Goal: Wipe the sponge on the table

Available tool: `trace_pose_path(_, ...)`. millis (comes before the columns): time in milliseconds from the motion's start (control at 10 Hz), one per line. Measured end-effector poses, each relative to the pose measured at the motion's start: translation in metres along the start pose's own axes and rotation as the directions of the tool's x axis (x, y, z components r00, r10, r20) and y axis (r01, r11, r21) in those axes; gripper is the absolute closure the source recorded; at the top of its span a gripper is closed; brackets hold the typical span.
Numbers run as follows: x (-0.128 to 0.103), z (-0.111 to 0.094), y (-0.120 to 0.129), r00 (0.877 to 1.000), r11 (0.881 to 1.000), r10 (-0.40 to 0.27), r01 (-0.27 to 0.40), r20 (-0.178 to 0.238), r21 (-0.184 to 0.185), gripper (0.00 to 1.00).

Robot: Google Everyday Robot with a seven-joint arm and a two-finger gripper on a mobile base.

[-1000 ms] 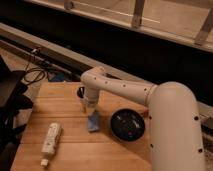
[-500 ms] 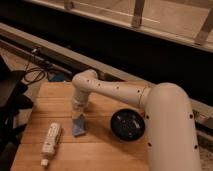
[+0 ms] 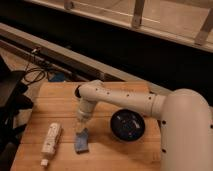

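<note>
The light-blue sponge (image 3: pixel 81 141) lies on the wooden table (image 3: pixel 57 102), a little left of its middle and toward the front. My gripper (image 3: pixel 81 125) points down right over the sponge's upper end and holds it pinched. The white arm reaches in from the right, passing above the dark bowl (image 3: pixel 127 124). The sponge's upper edge is hidden under the gripper.
A white cylindrical bottle (image 3: pixel 50 141) lies on its side left of the sponge. The dark bowl sits to the right. Black cables (image 3: pixel 35 75) and dark equipment (image 3: pixel 11 95) lie beyond the table's left edge. A dark rail runs behind the table.
The gripper and the sponge have slid leftward and toward the front of the table, away from the bowl and nearer the bottle.
</note>
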Motion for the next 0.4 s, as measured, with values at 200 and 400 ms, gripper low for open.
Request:
trace_pose_path(200,0.027,-0.007,-0.006,0.994,0.996,0.088,-0.089,-0.061,-0.012,1.00)
trace_pose_path(400,0.042,-0.015,-0.035,0.983,0.991,0.135,-0.136,-0.128,0.001,1.00)
